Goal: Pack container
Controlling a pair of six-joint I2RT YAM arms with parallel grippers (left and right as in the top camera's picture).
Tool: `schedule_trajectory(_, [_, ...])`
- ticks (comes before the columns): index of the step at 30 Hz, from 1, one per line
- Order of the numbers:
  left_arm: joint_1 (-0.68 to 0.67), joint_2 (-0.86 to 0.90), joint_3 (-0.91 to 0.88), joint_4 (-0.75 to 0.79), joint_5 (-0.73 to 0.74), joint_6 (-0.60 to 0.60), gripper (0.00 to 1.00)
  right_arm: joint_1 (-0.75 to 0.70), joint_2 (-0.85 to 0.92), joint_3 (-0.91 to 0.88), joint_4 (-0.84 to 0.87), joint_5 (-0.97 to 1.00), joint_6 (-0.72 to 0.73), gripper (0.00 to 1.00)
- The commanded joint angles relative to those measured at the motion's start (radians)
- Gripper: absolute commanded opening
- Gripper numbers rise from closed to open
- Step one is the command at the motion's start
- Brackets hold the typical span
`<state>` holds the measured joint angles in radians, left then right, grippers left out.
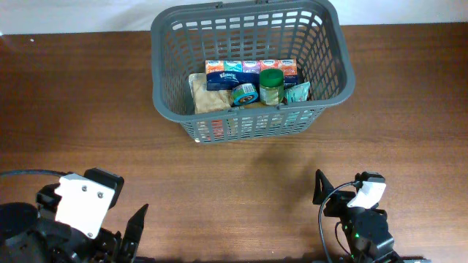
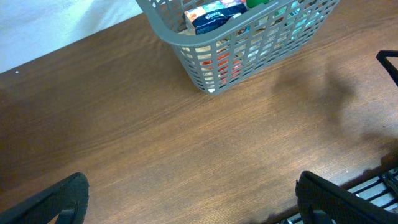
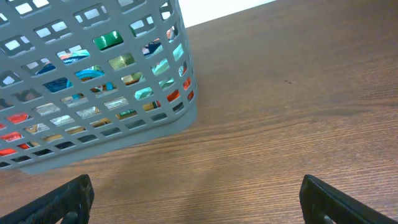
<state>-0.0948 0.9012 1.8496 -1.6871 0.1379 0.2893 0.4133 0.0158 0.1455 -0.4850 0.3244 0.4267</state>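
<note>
The dark grey slotted basket (image 1: 167, 80) stands at the table's far middle. Inside it lie a row of tissue packs (image 1: 248, 71), a tan packet (image 1: 207, 95), a tape roll (image 1: 244, 94), a green-lidded jar (image 1: 271, 85) and a teal packet (image 1: 297, 92). The basket also shows in the left wrist view (image 2: 186, 53) and in the right wrist view (image 3: 124, 134). My left gripper (image 2: 193, 202) is open and empty at the near left, over bare wood. My right gripper (image 3: 199, 199) is open and empty at the near right, just short of the basket's near wall.
The brown wooden table (image 1: 241, 175) runs between the basket and both arms. A white surface lies beyond the table's far edge (image 1: 73, 14). A black cable (image 1: 22, 174) loops by the left arm at the near left edge.
</note>
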Motion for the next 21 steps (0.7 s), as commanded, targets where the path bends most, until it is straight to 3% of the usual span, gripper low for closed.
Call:
schedule_trajectory(1, [0.006, 0.003, 0.007, 0.000, -0.006, 0.012, 0.99, 0.005, -0.013, -0.009, 0.003, 0.002, -0.007, 0.99])
schedule_trajectory(21, [0.005, 0.002, -0.004, 0.007, -0.029, 0.011, 0.99, 0.005, -0.013, -0.009, 0.003, 0.002, -0.007, 0.99])
